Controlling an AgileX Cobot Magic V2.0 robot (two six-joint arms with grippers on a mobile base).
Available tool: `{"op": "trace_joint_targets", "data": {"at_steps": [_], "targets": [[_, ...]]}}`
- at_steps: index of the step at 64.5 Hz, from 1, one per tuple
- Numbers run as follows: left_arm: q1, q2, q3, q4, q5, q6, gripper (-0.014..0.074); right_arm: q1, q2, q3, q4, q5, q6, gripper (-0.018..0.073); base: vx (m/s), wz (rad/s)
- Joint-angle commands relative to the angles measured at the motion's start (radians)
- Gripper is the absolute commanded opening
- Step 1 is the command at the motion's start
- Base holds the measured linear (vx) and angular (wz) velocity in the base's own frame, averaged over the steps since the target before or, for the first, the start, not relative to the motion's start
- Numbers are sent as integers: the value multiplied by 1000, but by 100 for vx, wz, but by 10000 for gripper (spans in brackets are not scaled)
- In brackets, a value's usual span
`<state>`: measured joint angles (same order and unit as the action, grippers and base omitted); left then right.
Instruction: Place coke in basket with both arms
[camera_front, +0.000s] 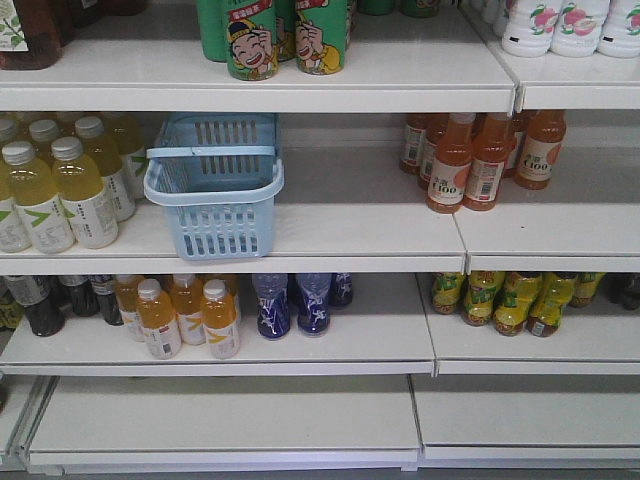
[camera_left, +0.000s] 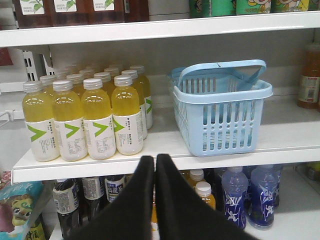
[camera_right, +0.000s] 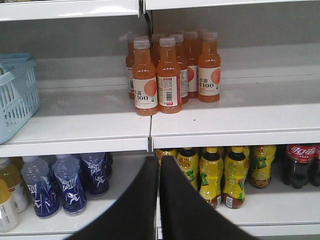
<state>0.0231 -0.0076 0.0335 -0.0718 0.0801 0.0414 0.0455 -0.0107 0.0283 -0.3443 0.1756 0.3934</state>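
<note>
The light-blue slotted basket (camera_front: 215, 190) stands empty on the middle shelf, its strap handle up. The left wrist view has the basket (camera_left: 220, 107) up and to the right of my left gripper (camera_left: 155, 159), which is shut with nothing between its black fingers. In the right wrist view, the coke (camera_right: 299, 164), a dark bottle with a red label, stands at the far right of the lower shelf. My right gripper (camera_right: 159, 159) is shut and empty, well left of the coke. The basket's corner (camera_right: 15, 95) shows at the left edge. Neither arm shows in the front view.
Yellow drink bottles (camera_left: 85, 120) stand left of the basket. Orange C100 bottles (camera_right: 170, 75) sit on the middle shelf at right. Blue bottles (camera_right: 65, 185) and yellow-labelled tea bottles (camera_right: 220, 172) fill the lower shelf. Shelf edges (camera_right: 150, 137) run just above both grippers.
</note>
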Motion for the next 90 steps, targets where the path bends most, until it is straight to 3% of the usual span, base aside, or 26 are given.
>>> {"op": "trace_joint_targets", "data": {"at_steps": [1,29,40,47,61,70,82,90], "targets": [[-7,-19,0,-9,-69,-8,-6,-6,-18,11,-10,-71,-7,-4,0,0],[-7,-19,0,-20,-69,-27,-6,-6,-18,11,-10,-71,-7,-4,0,0],[-7,-19,0,-245,-68,-253,-6,-6,-18,11,-10,-71,-7,-4,0,0],[-7,-19,0,-337,-70,-327,-6,-6,-18,11,-10,-71,-7,-4,0,0],[-7,-19,-1,-360,-126,-340,-6,-6,-18,11,-10,-71,-7,-4,0,0],[-7,-19,-1,-408,-170,-423,-6,-6,-18,11,-10,-71,-7,-4,0,0],[-7,-19,-18,-611,-184,-698,-6,-6,-18,11,-10,-71,-7,-4,0,0],[-7,-19,-112,-663,-191,-829,-6,-6,-18,11,-10,-71,-7,-4,0,0]]}}
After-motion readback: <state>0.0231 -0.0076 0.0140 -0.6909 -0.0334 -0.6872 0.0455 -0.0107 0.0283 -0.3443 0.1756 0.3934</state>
